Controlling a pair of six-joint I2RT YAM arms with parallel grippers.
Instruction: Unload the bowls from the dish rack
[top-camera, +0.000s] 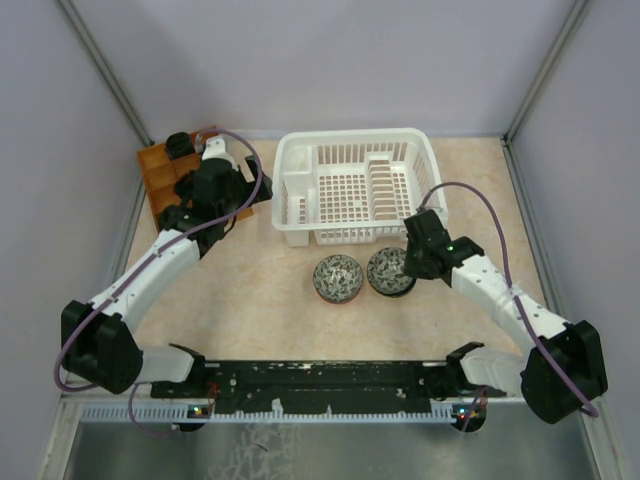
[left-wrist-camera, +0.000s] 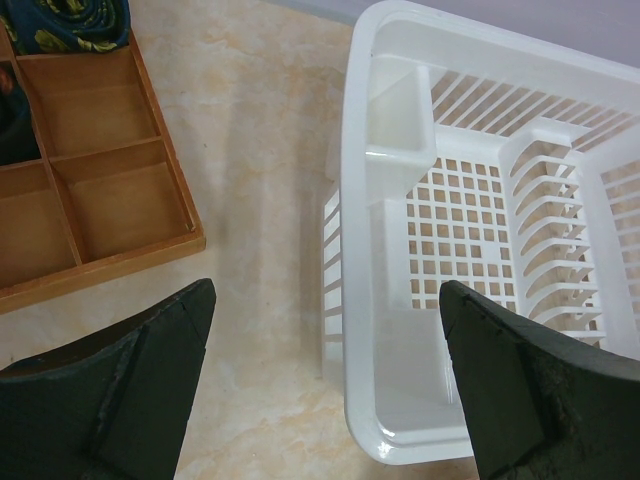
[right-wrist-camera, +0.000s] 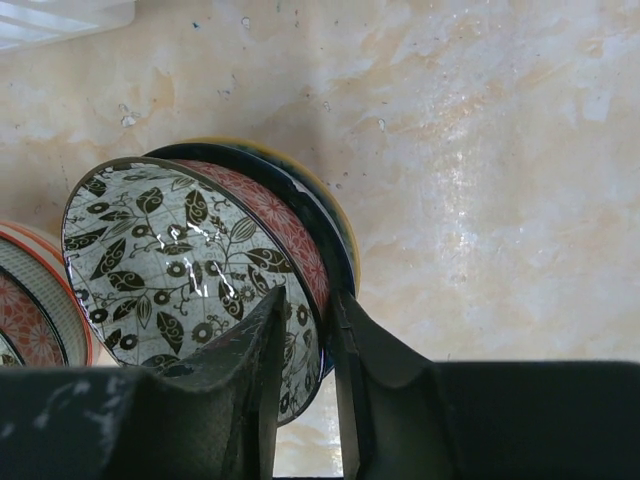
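Two piles of bowls (top-camera: 338, 278) sit side by side on the table (top-camera: 250, 290), just in front of the one white dish rack (top-camera: 350, 137). The right gripper (right-wrist-camera: 310, 300) has one finger on each side of the top bowl (right-wrist-camera: 170, 250) rim on the right pile. I cannot tell if it squeezes. The left gripper (left-wrist-camera: 328, 290) is spread wide, holding nothing, beside one brown tray (left-wrist-camera: 120, 255).

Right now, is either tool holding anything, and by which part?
The left tool is open and empty. The right tool straddles the rim of the leaf-patterned bowl, one finger inside, one outside; a firm grip cannot be told.
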